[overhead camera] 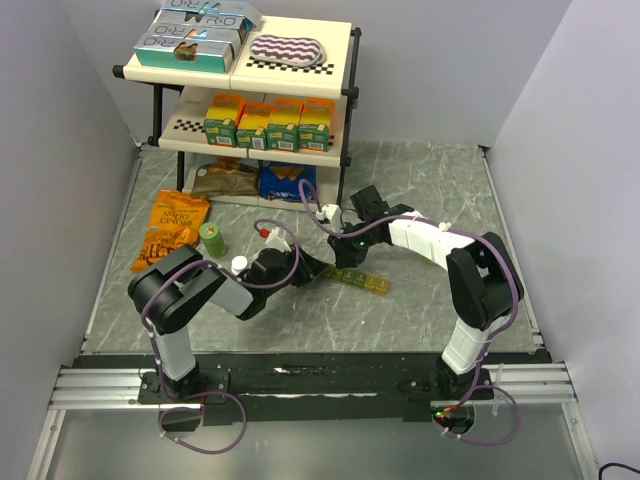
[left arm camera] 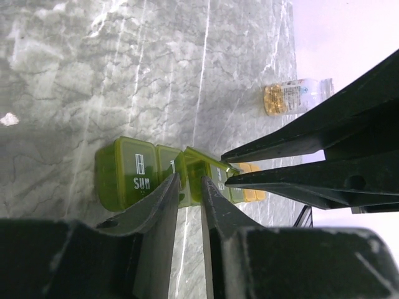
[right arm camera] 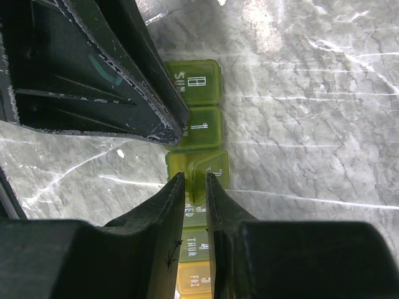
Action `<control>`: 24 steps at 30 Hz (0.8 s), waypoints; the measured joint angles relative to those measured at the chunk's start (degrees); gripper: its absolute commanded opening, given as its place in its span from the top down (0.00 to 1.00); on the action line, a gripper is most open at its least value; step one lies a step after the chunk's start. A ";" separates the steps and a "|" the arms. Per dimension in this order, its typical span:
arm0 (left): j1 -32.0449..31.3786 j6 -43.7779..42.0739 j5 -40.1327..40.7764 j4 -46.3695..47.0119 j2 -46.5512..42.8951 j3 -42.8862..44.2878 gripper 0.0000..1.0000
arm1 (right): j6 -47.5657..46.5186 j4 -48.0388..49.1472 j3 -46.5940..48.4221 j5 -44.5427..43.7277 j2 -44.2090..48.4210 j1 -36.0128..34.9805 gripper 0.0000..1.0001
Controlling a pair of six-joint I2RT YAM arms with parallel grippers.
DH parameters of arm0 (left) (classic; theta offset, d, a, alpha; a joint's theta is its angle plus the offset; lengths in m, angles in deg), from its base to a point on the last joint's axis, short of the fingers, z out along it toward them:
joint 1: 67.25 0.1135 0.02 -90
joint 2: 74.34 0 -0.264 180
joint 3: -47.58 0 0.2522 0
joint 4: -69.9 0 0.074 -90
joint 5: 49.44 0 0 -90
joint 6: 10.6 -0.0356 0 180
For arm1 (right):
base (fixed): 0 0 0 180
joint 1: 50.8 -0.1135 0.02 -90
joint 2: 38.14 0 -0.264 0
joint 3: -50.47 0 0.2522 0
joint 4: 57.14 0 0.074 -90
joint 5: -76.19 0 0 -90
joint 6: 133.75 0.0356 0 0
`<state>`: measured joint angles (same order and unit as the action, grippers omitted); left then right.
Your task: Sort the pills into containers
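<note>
The containers (overhead camera: 364,280) are a strip of green-to-yellow day boxes lying on the marble table between my arms. In the right wrist view the strip (right arm camera: 201,87) runs away from the camera, and the third box's lid (right arm camera: 212,167) stands tilted up. My right gripper (right arm camera: 194,179) is shut on that lid's edge. My left gripper (left arm camera: 188,182) is closed to a narrow gap on the strip's near wall (left arm camera: 128,174), by the second box. In the top view the two grippers, left (overhead camera: 320,268) and right (overhead camera: 346,258), meet at the strip's left end. No loose pills show.
A clear bottle with yellow pills (left arm camera: 292,98) lies beyond the strip. A green bottle (overhead camera: 212,238), small capped bottles (overhead camera: 265,232) and an orange snack bag (overhead camera: 172,228) lie at the left. A three-level shelf (overhead camera: 250,80) with boxes stands at the back.
</note>
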<state>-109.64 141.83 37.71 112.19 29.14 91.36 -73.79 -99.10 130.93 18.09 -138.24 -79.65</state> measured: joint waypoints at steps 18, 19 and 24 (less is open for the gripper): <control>0.02 3.87 0.63 3.13 3.06 -0.74 0.78 | 2.45 4.26 -1.20 -11.02 0.70 0.07 0.74; 0.02 3.91 0.66 3.28 3.17 -0.72 0.78 | 2.60 4.52 -1.20 -11.67 0.63 0.07 0.74; 0.02 4.28 0.63 3.54 3.39 -0.72 0.78 | 3.23 5.14 -1.20 -14.01 0.15 0.11 0.72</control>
<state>-109.62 146.12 38.34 115.73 32.53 90.64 -70.55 -93.97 129.73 4.08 -138.09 -79.54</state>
